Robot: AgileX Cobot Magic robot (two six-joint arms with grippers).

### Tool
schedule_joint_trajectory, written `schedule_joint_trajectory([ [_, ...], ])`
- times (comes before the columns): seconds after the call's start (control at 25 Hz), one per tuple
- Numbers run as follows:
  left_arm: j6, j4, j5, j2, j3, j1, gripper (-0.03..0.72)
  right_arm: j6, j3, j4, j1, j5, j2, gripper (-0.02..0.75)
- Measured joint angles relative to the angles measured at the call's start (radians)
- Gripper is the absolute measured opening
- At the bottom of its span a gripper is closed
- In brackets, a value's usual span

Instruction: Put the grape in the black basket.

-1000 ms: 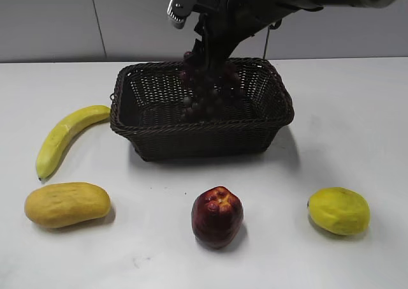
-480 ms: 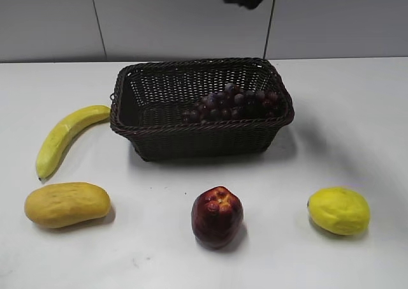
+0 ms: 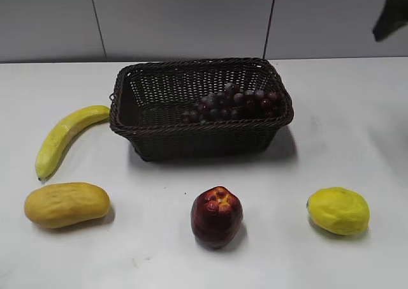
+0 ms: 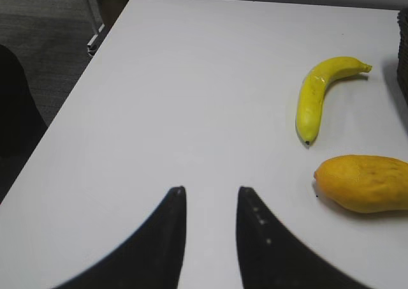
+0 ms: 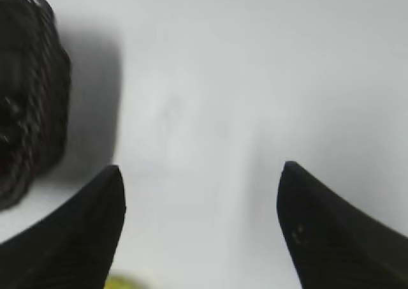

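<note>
1. Nearest the camera, a mango [image 3: 67,204], a dark red fruit [image 3: 217,216] and a lemon [image 3: 338,210] are set in a row on the white table [image 3: 344,136].
2. A banana [image 3: 62,138] is laid left of the black basket [image 3: 201,139].
3. The grape [image 3: 233,103] is held inside the basket, in its right half, against the right wall.
4. The right gripper [image 5: 201,187] is spread wide, empty, above the table beside the basket.
5. The left gripper [image 4: 209,196] is parted by a narrow gap, gripping nothing.
</note>
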Motion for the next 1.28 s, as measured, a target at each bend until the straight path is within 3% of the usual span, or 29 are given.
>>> schedule_joint_trajectory([
  [0.12,0.0,0.0,0.0,0.0,0.0,0.0,0.218,0.035,0.005,-0.065,-0.023,0.196,0.0,0.559],
  [0.2,0.0,0.0,0.0,0.0,0.0,0.0,0.218,0.041,0.028,-0.085,-0.024,0.226,-0.007,0.559],
  [0.4,0.0,0.0,0.0,0.0,0.0,0.0,0.218,0.059,0.204,-0.089,-0.024,0.226,-0.114,0.559],
  [0.68,0.0,0.0,0.0,0.0,0.0,0.0,0.218,0.061,0.6,-0.1,-0.024,0.206,-0.395,0.559],
  [0.96,0.0,0.0,0.0,0.0,0.0,0.0,0.218,0.061,0.896,-0.101,-0.024,0.156,-0.648,0.559],
  [1.28,0.0,0.0,0.001,0.0,0.0,0.0,0.218,0.069,1.089,-0.101,-0.024,0.112,-0.983,0.559],
])
